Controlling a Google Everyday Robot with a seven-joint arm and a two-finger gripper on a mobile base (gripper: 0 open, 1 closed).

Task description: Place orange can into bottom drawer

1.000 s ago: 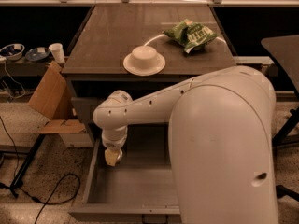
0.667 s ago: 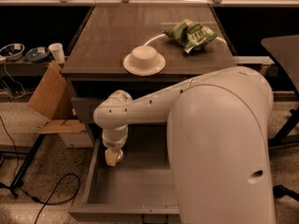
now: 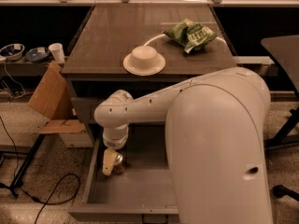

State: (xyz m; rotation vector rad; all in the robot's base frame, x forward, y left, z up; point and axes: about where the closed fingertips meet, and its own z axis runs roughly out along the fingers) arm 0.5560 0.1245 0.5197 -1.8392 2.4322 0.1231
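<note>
**A:** How do the jaws stand?

**B:** Wide open. One pale finger lies flat against the can's left side. The other is hidden behind the can.

**A:** And where is the gripper?

**B:** Lower left of centre, pointing down from the wrist into the open drawer. It sits near the drawer's left wall, toward the back.

**A:** So the can is inside the drawer?

**B:** It is within the drawer's walls, in the back-left part. Its silver end faces up and to the right. Whether it touches the grey floor I cannot tell.

**A:** What of the arm?

**B:** It reaches from the big white body at the lower right across to the left, then bends down at the wrist. The body covers the drawer's right half.

**A:** And the upper part of the frame?

**B:** A dark table fills the top centre. On its near edge sits a white dish. A green bag lies toward the table's far right, well apart from the dish.

**A:** Anything on the left?

**B:** A paper cup stands on a low shelf at the upper left. A cardboard box leans beside the table below the cup. A black cable loops on the speckled floor at the lower left.
</note>
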